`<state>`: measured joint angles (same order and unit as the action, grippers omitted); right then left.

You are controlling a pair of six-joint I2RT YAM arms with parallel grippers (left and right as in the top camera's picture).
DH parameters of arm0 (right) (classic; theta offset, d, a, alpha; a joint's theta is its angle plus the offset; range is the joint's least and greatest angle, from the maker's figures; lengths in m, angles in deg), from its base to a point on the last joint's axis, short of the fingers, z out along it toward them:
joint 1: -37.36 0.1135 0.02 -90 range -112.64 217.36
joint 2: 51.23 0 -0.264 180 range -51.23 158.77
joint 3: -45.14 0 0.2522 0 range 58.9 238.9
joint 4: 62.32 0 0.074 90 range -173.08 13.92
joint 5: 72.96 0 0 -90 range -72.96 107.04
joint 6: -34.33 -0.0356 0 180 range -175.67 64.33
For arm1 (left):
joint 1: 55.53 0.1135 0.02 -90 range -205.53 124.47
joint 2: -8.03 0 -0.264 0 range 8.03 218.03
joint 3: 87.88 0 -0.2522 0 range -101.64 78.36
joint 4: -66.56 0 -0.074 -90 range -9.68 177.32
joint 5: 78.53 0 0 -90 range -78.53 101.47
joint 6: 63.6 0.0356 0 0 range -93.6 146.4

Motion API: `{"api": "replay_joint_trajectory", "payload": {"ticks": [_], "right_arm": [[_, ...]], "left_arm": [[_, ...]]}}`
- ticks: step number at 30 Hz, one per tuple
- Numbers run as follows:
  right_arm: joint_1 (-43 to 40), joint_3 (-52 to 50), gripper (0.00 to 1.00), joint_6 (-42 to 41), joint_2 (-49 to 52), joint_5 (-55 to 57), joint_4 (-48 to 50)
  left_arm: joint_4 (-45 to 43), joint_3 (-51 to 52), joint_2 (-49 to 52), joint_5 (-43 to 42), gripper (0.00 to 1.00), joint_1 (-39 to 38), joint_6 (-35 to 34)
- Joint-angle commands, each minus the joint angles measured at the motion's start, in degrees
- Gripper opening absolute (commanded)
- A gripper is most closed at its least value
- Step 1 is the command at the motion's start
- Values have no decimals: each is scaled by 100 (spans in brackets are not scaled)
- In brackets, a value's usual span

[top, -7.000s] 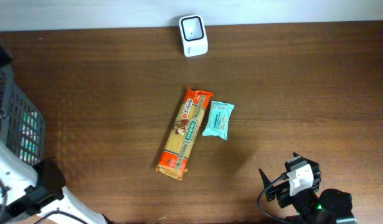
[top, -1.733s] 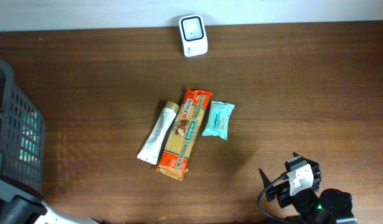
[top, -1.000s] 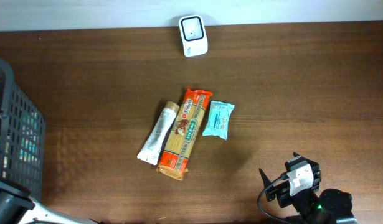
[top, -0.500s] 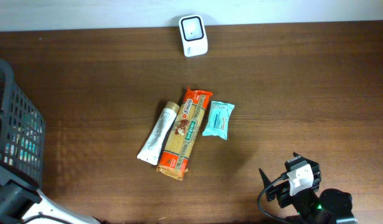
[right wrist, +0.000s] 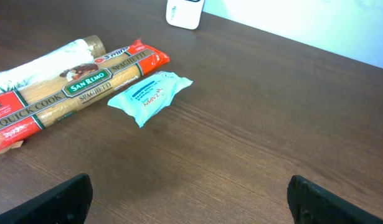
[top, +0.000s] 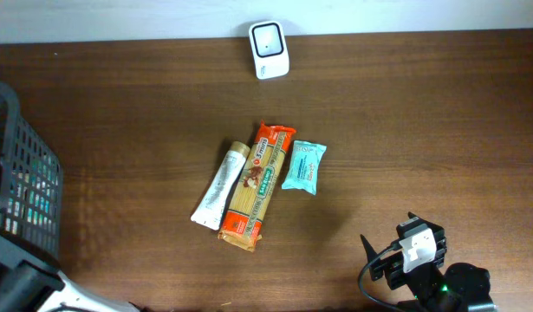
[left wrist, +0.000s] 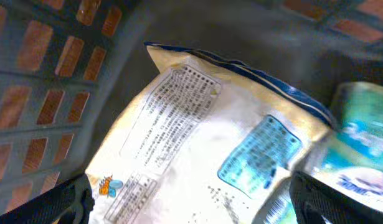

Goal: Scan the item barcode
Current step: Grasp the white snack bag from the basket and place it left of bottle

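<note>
A white scanner [top: 269, 38] stands at the table's far edge. At mid-table lie a white tube [top: 220, 185], an orange spaghetti pack [top: 257, 185] and a teal packet [top: 302, 166], side by side. My left gripper [left wrist: 191, 211] is open inside the dark basket [top: 23, 186], just above a white and yellow bag [left wrist: 197, 143] with a blue label; nothing sits between its fingers [left wrist: 60, 202]. A teal packet [left wrist: 359, 130] lies to the right of that bag. My right gripper [right wrist: 191, 208] hangs open over bare wood, short of the teal packet [right wrist: 147, 96] and the spaghetti pack [right wrist: 73, 84].
The basket's lattice wall [left wrist: 42, 81] rises close on the left of my left gripper. My right arm [top: 419, 250] sits at the table's near right edge. A pale wall runs behind the scanner [right wrist: 184, 12].
The white tube now lies left of the spaghetti pack, where seven seconds ago there was none. My left arm has shifted slightly at the basket and its jaws have opened. The right arm is still.
</note>
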<state>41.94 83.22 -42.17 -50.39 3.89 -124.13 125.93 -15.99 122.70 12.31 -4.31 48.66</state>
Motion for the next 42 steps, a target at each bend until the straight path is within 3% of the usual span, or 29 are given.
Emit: {"api": "replay_joint_trajectory", "payload": {"ticks": [1, 6, 16, 20, 21, 23, 25, 27, 28, 33, 42], "right_arm": [[-11, 35, 99, -22, -26, 28, 2], [-11, 35, 99, -22, -26, 28, 2], [-11, 35, 99, -22, -26, 28, 2], [-11, 35, 99, -22, -26, 28, 2], [-11, 35, 99, -22, -26, 28, 2], [-11, 35, 99, -22, -26, 28, 2], [-11, 35, 99, -22, -26, 28, 2], [-11, 35, 99, -22, -26, 28, 2], [-11, 35, 99, -22, -26, 28, 2], [-11, 35, 98, -22, -26, 28, 2], [-11, 35, 99, -22, -26, 28, 2]], "left_arm": [[92, 317, -153, -192, 99, -28, 603], [-39, 828, -149, -219, 100, -28, 1064], [-697, 1095, -48, 785, 93, -15, 1084], [-656, 1095, 341, 800, 90, -22, 1080], [-640, 1095, 398, 798, 84, -22, 1078], [-632, 1095, 470, 798, 60, -22, 1075], [-634, 1095, 470, 798, 51, -22, 1075], [-634, 1095, 470, 793, 8, -22, 1008], [-634, 1095, 470, 791, 0, -22, 988], [-507, 807, 184, 623, 0, -22, 293], [-199, -1217, -2232, -973, 0, -74, -269]]}}
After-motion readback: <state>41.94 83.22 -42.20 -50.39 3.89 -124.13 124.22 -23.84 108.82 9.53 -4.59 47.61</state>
